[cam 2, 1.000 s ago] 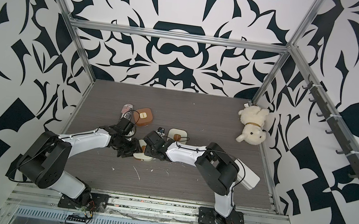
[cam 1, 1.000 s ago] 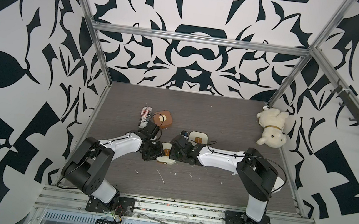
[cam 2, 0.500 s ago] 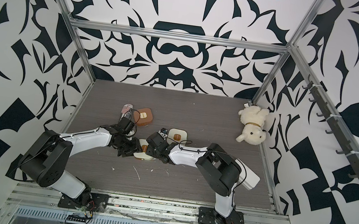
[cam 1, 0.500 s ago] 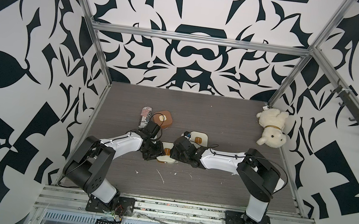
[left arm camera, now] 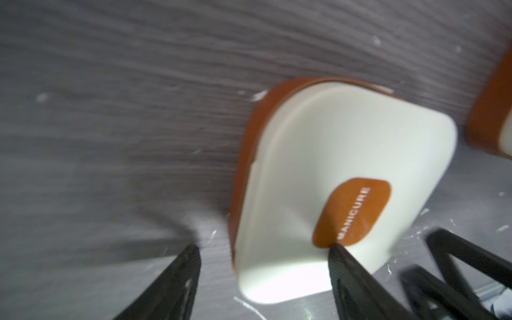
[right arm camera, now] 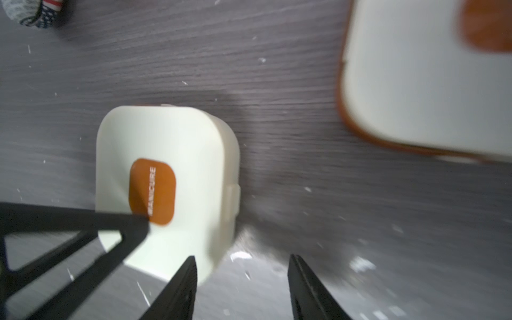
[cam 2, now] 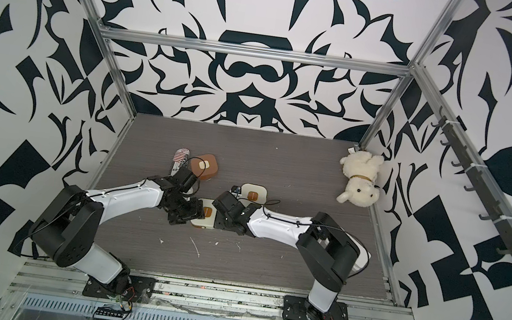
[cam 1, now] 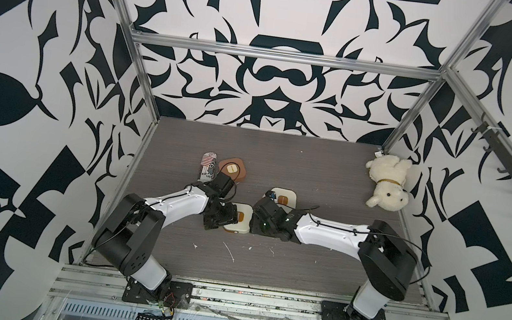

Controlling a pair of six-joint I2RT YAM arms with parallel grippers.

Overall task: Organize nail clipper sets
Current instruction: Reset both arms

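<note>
Three closed nail clipper cases lie on the grey table; no loose clippers show. A cream-lidded case (cam 1: 241, 218) (cam 2: 206, 215) sits between my two grippers. My left gripper (cam 1: 226, 218) (left arm camera: 264, 257) is open, one finger over the case's (left arm camera: 346, 155) brown label and the other beside the case. My right gripper (cam 1: 254, 223) (right arm camera: 242, 266) is open just beside the same case (right arm camera: 171, 155), with only table between its fingers. A second cream case (cam 1: 284, 198) (right arm camera: 415, 83) lies behind the right gripper. A brown case (cam 1: 232, 170) (cam 2: 204, 167) lies further back left.
A crushed striped can (cam 1: 208, 167) (right arm camera: 30, 11) lies against the brown case's left side. A white plush dog (cam 1: 387, 186) sits at the back right corner by the frame post. White specks and scratches mark the table in front of the grippers.
The left jaws have spread apart at the middle cream case. The right jaws have opened wider too. More of that case's lid now shows between the two grippers.
</note>
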